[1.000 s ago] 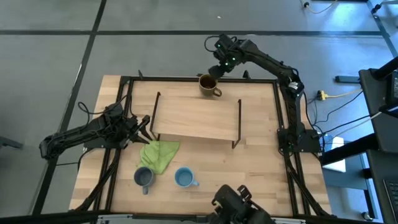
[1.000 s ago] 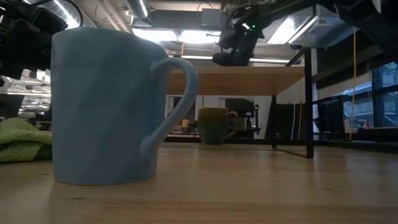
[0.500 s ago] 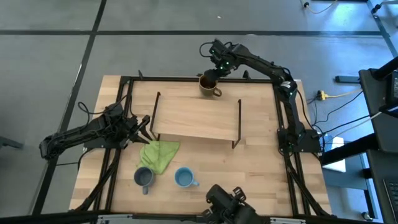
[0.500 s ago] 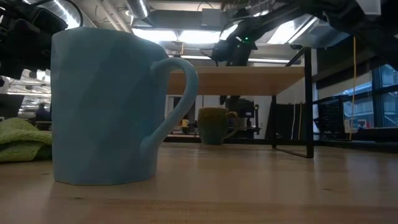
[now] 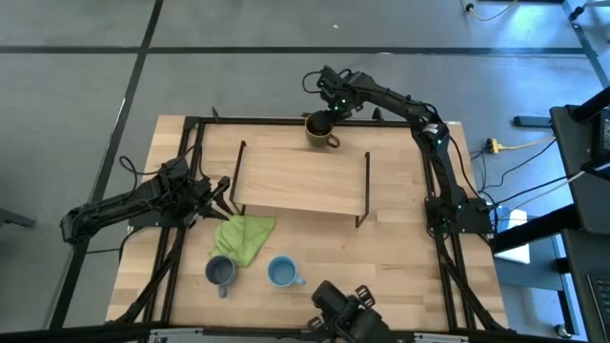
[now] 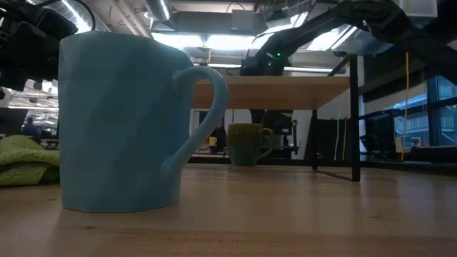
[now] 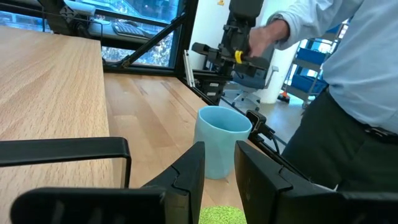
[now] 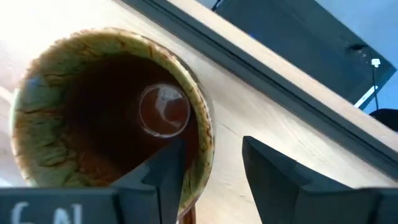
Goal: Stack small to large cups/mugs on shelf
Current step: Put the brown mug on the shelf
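Note:
The olive-brown mug (image 5: 319, 130) with a dark inside stands on the tabletop just beyond the shelf's far edge; it also shows in the low view (image 6: 245, 143). My right gripper (image 5: 329, 97) hangs open above it. In the right wrist view one finger (image 8: 163, 171) is over the mug's inside and the other (image 8: 273, 177) is outside its rim (image 8: 204, 140), touching nothing. The shelf (image 5: 300, 179) is bare. The grey-blue mug (image 5: 220, 272) and the light-blue mug (image 5: 280, 272) stand near the near edge. My left gripper (image 5: 220, 194) waits open by the shelf's left end.
A lime-green cloth (image 5: 244, 236) lies between the shelf and the two small mugs. A black frame (image 5: 434, 162) runs around the tabletop. In the left wrist view a person (image 7: 348, 93) stands beyond the table holding a device.
My right gripper has come down above the olive-brown mug, and its arm has stretched out further. The mug has stayed where it was.

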`<state>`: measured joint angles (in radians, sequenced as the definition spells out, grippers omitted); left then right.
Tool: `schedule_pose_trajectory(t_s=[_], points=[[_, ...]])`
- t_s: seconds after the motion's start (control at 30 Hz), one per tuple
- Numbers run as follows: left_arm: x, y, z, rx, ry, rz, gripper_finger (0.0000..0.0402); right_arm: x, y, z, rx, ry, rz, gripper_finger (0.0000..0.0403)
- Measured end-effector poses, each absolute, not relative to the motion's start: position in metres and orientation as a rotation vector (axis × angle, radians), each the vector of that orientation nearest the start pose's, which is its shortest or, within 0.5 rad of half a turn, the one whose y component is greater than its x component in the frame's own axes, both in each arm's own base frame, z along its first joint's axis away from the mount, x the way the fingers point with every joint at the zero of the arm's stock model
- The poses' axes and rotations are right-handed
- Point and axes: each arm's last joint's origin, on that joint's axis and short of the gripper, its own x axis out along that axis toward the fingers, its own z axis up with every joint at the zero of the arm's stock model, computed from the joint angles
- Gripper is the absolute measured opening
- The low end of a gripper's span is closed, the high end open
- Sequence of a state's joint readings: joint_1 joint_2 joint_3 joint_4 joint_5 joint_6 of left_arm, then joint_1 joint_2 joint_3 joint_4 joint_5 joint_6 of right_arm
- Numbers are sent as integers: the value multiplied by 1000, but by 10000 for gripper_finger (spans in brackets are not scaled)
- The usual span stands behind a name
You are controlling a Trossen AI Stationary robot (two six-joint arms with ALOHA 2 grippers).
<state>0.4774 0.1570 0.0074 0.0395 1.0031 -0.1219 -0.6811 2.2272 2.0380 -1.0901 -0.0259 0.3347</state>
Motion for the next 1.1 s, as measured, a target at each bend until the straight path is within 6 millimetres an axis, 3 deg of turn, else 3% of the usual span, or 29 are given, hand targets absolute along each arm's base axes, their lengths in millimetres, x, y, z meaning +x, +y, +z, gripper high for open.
schedule_pose_trajectory(t_s=[0.63, 0.8, 1.1], points=[[94, 21, 158, -194, 114, -520, 82, 364, -285, 227, 752, 1138, -790, 163], [94, 21, 158, -194, 114, -520, 82, 368, -284, 218, 768, 1155, -795, 161], [94, 21, 158, -194, 114, -520, 82, 372, -283, 217, 747, 1136, -794, 99]])
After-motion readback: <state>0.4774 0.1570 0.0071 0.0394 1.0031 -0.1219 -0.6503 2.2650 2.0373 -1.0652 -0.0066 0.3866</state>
